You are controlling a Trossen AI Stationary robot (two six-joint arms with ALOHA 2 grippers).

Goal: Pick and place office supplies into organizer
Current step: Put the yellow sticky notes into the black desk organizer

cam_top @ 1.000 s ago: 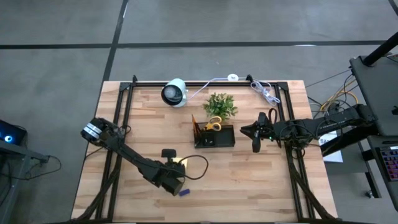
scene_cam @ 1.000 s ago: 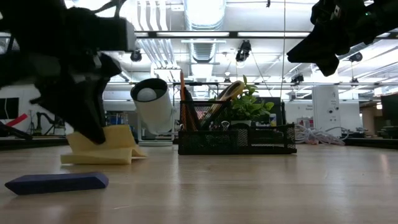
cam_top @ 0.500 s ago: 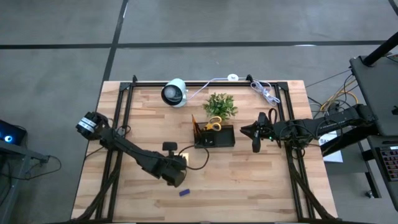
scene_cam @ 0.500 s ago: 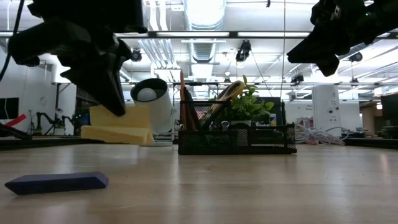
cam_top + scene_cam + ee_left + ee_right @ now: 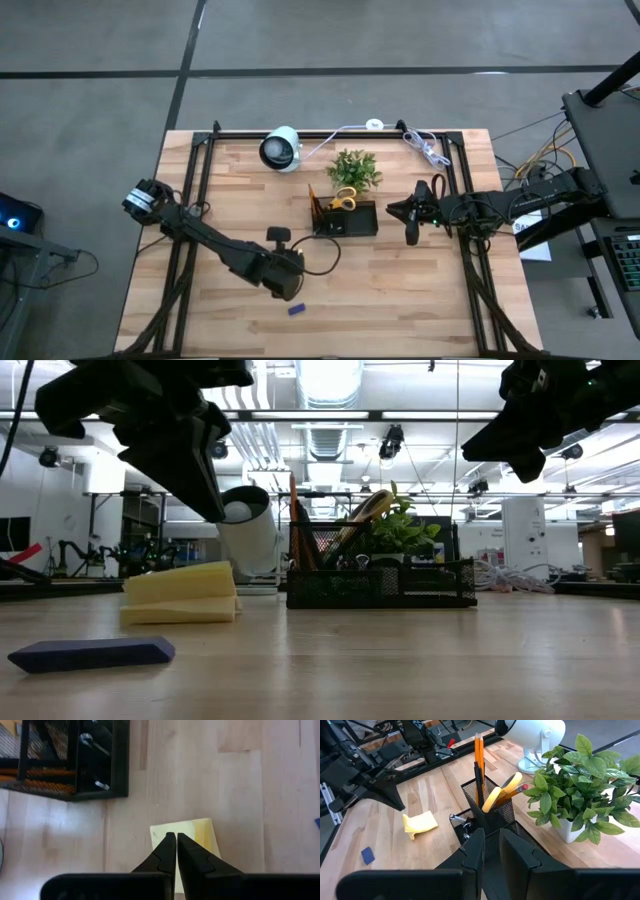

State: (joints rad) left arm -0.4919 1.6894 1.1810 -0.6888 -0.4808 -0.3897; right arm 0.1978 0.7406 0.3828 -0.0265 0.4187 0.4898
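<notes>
The white round lamp (image 5: 281, 148) stands at the back of the table (image 5: 400, 290), with the green potted plant (image 5: 354, 169) close behind the black mesh organizer (image 5: 345, 221), so both crowd the tray's far side. Orange and dark pencils (image 5: 478, 755) stand upright in the organizer's tall cup, with the yellow-handled scissors (image 5: 502, 790) leaning beside them and small dark clips (image 5: 94, 745) in a low compartment. The yellow sticky-note pad (image 5: 181, 594) lies on the wood, apart from the organizer on its left side, slightly splayed. The left gripper (image 5: 175, 839) hangs just above the pad with its fingers pressed together, holding nothing. A small blue block (image 5: 296, 309) lies near the front edge, well apart from the tray. The right gripper (image 5: 411, 215) waits in the air beside the organizer's right end, fingers only narrowly parted and empty. A white cable (image 5: 425, 148) coils at the back right corner. I can read no writing or labels anywhere
</notes>
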